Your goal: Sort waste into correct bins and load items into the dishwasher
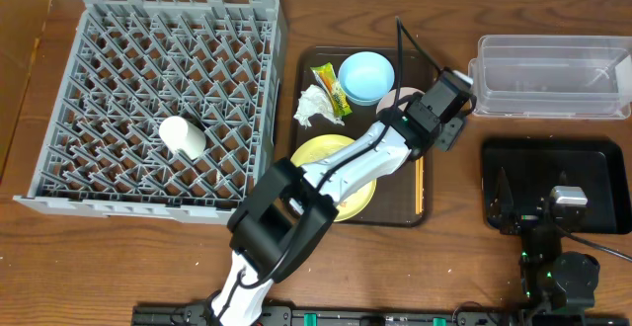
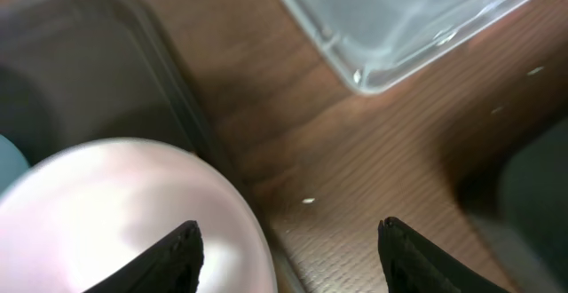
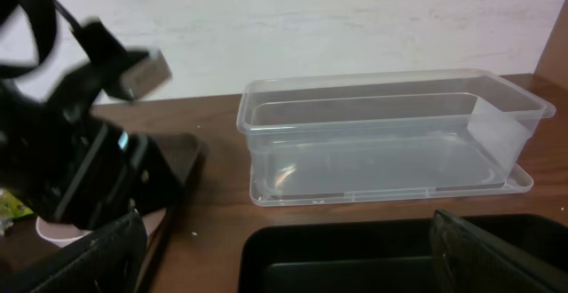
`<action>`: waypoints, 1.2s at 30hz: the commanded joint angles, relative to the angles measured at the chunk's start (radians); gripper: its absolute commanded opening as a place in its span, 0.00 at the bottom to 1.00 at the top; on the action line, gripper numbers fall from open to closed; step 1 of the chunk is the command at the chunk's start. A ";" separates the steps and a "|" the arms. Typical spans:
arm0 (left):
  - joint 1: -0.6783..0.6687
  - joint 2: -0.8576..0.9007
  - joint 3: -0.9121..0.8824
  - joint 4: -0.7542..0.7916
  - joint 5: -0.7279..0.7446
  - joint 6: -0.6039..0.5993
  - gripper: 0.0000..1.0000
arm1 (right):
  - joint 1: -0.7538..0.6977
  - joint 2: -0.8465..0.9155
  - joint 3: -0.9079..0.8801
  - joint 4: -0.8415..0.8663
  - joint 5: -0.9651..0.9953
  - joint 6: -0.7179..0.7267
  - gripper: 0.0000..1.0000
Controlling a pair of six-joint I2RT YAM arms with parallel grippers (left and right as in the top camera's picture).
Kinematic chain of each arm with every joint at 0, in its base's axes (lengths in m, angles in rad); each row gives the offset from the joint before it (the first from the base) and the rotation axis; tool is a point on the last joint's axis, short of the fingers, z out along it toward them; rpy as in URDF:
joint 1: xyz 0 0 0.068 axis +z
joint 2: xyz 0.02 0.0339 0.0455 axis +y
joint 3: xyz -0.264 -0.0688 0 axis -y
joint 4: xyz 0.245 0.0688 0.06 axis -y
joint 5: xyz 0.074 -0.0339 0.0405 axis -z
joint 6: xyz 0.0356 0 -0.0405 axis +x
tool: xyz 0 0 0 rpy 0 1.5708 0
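Straddling the rim of the pinkish-white bowl (image 2: 124,213), the left end effector (image 2: 288,253) stood partly open, one finger over the bowl's inside and the other outside above the table (image 2: 355,151). It looked set to pinch the wall and gripped nothing. That bowl sat at the right edge of the dark brown serving tray (image 1: 395,203), near the light blue bowl (image 1: 366,76). Sharing the tray were the crumpled tissue (image 1: 316,107), snack wrapper (image 1: 331,87), yellow plate (image 1: 314,153) and chopsticks (image 1: 421,183). Only the cream cup (image 1: 183,136) lay in the grey dish rack (image 1: 118,59). Over the black tray (image 1: 592,158) the right end effector (image 3: 302,266) gaped wide and empty. Nothing showed inside the black tray or the clear tub (image 1: 553,74).
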 commanded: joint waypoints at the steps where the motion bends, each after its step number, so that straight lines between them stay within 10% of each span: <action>1: 0.015 0.061 0.016 -0.001 -0.015 -0.059 0.60 | -0.007 -0.002 -0.001 -0.004 0.000 0.004 0.99; 6: 0.029 0.068 0.016 0.010 -0.015 -0.123 0.56 | -0.007 -0.002 -0.001 -0.004 0.000 0.004 0.99; 19: 0.057 0.068 -0.005 -0.036 0.129 -0.263 0.08 | -0.007 -0.002 -0.001 -0.004 0.000 0.004 0.99; 36: 0.198 0.040 -0.006 0.049 0.606 -0.578 0.08 | -0.007 -0.002 -0.001 -0.004 0.000 0.004 0.99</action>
